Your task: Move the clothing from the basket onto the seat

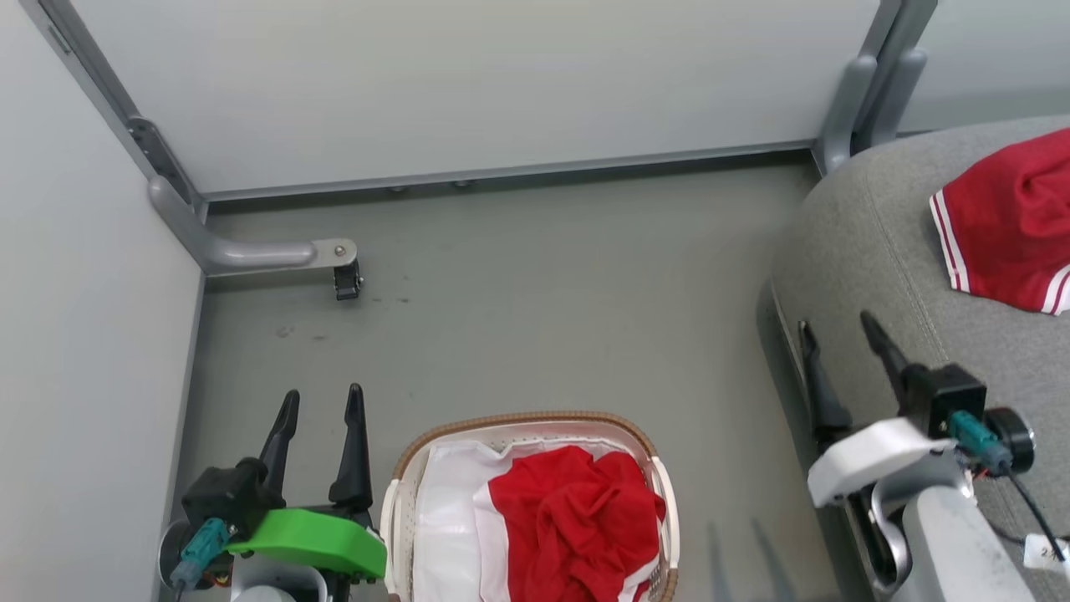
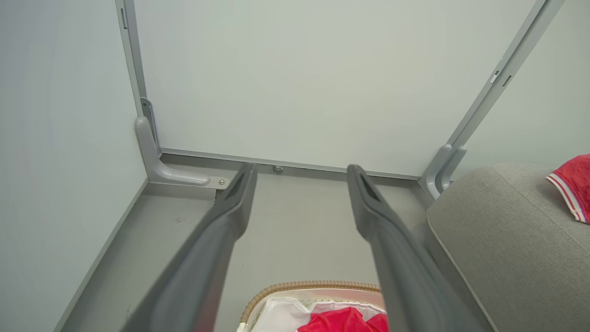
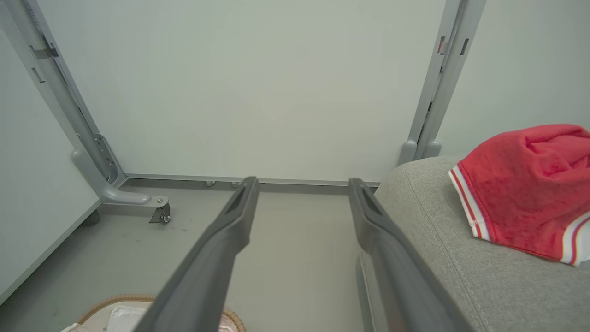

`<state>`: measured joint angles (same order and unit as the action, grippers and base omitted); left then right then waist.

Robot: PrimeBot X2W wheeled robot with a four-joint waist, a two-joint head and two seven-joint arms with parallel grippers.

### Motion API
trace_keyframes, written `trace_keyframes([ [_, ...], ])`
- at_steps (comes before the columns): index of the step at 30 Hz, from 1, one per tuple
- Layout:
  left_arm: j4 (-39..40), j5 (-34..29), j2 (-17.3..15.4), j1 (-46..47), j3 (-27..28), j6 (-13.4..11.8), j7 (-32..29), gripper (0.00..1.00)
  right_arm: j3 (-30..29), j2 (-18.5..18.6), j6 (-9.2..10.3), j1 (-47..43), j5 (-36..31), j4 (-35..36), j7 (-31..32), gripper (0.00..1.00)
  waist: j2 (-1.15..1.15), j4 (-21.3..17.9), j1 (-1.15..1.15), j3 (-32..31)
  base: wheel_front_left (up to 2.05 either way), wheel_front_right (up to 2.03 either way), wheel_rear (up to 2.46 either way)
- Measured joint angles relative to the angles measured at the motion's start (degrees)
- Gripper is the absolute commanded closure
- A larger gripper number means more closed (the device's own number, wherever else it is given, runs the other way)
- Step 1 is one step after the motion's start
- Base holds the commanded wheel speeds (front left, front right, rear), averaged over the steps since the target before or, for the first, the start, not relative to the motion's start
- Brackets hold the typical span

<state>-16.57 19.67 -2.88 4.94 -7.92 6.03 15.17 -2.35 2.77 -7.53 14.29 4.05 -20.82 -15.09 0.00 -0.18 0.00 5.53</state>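
Clothing (image 1: pixel 577 510) half moved: one red heap waits in the basket (image 1: pixel 518 418), one red garment (image 1: pixel 1011 217) lies on the seat (image 1: pixel 869 242).
Head view: left claw (image 1: pixel 322 400) spread and empty, basket just to its right; right claw (image 1: pixel 836 322) spread and empty at the seat's edge. Left wrist view: heap (image 2: pixel 341 320) below the fingers (image 2: pixel 221 230). Right wrist view: garment (image 3: pixel 530 193) right of the fingers (image 3: pixel 396 258). Next move, likely: dip a claw into the heap, pinching fabric, not liner (image 1: pixel 447 518). Small tag (image 1: pixel 1045 552) behind the right claw: unreadable.
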Motion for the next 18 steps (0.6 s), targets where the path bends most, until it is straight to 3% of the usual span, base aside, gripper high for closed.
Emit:
trace_keyframes([
  [18,-1.36,0.92,0.01,-2.96,0.34,-0.76,0.0,0.0,0.02,0.0,0.0,-5.61,3.67,1.6,0.0,0.0,0.0,1.56,0.0,-4.18,0.0,0.0,0.0],
])
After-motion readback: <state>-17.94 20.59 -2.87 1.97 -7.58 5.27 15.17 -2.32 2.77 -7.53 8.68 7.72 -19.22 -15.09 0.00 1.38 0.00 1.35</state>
